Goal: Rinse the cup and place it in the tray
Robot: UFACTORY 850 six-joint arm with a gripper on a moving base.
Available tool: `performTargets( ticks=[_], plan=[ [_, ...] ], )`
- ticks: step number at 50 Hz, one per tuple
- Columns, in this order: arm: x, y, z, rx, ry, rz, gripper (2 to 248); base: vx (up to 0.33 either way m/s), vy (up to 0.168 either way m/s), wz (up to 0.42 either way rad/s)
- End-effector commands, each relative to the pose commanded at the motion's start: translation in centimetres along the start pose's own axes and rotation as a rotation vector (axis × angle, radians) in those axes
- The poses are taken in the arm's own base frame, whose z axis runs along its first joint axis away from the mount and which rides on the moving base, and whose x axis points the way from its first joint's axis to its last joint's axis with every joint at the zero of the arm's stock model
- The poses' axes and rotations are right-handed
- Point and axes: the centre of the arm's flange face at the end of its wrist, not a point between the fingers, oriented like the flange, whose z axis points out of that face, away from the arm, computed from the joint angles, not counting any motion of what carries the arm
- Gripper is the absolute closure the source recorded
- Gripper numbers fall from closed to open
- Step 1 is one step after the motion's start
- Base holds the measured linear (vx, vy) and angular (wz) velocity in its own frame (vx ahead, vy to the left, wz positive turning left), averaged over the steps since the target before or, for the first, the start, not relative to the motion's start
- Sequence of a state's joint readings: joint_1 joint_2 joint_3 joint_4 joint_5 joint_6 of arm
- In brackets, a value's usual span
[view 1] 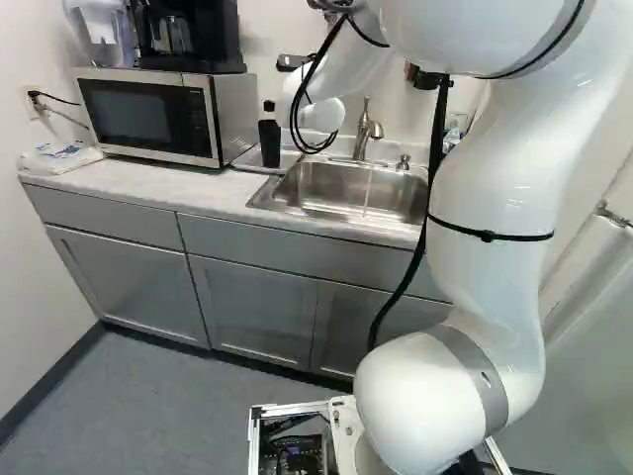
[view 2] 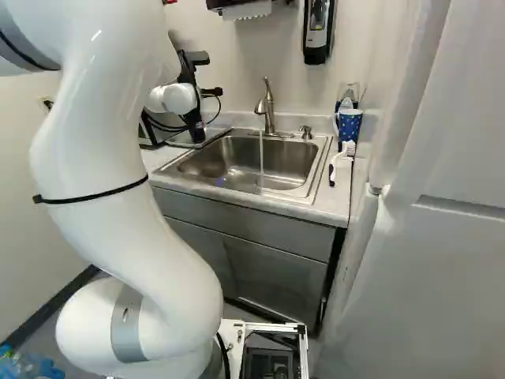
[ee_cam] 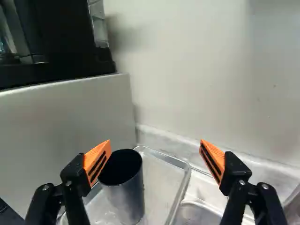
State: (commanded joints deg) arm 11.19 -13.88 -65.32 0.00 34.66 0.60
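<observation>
In the right base view my black gripper (view 2: 189, 79) is partly seen at the sink's far left corner. Both fingers of the gripper (ee_cam: 155, 159) stand wide open in the wrist view, with nothing gripped. A dark cylindrical cup (ee_cam: 129, 192) stands upright in the clear-looking tray (ee_cam: 183, 171), below and just inside one orange pad; whether they touch I cannot tell. The left base view shows the cup (view 1: 269, 143) as a dark shape beside the microwave. Its base is partly hidden.
A microwave (view 1: 148, 114) with a coffee maker on top borders the tray. The sink (view 2: 268, 166) lies beside it, with a thin stream running from the faucet (view 2: 268, 106). A blue mug (view 2: 349, 126) and a brush (view 2: 341, 158) are on the counter's far side, near a wall.
</observation>
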Motion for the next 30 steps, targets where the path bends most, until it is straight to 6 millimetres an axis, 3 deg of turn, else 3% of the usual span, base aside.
performTargets(
  ticks=[30],
  plan=[
    [3.3,4.6,-1.2,-0.076,0.057,0.003,3,0.0,0.0,0.0]
  ],
)
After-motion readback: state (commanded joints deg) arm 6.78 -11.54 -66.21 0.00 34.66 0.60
